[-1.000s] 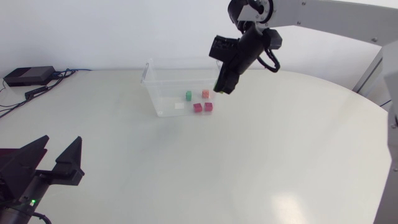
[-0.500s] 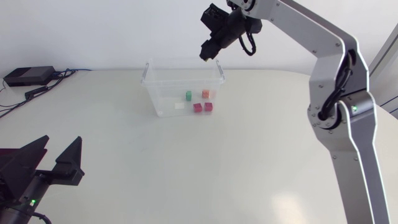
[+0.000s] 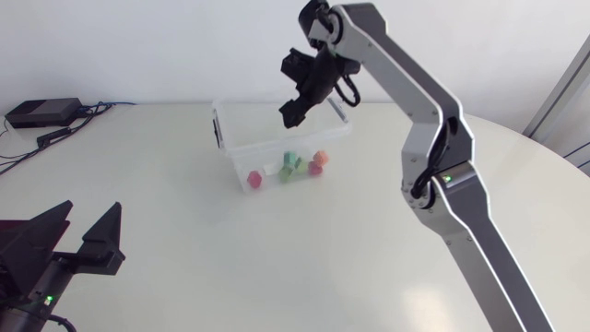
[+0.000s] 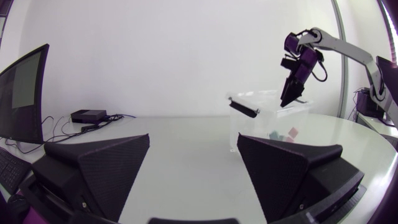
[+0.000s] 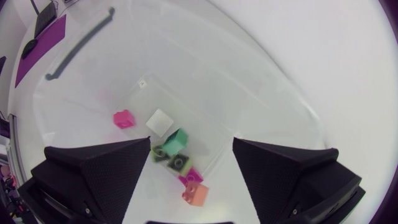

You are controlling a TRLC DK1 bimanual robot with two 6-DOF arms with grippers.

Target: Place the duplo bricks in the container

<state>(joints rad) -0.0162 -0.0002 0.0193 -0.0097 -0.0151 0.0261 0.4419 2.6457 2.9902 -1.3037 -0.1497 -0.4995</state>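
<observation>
I see the container (image 3: 241, 138) toward the far side of the table (image 3: 369, 240), near the middle. The bricks (image 3: 290, 168) lie inside it, bunched along its near wall, with one apart to the left. My right gripper (image 3: 289, 115) hangs above the container. My left gripper (image 3: 92, 210) sits at the near left, well apart. A small box (image 3: 41, 112) lies at the far left edge.
</observation>
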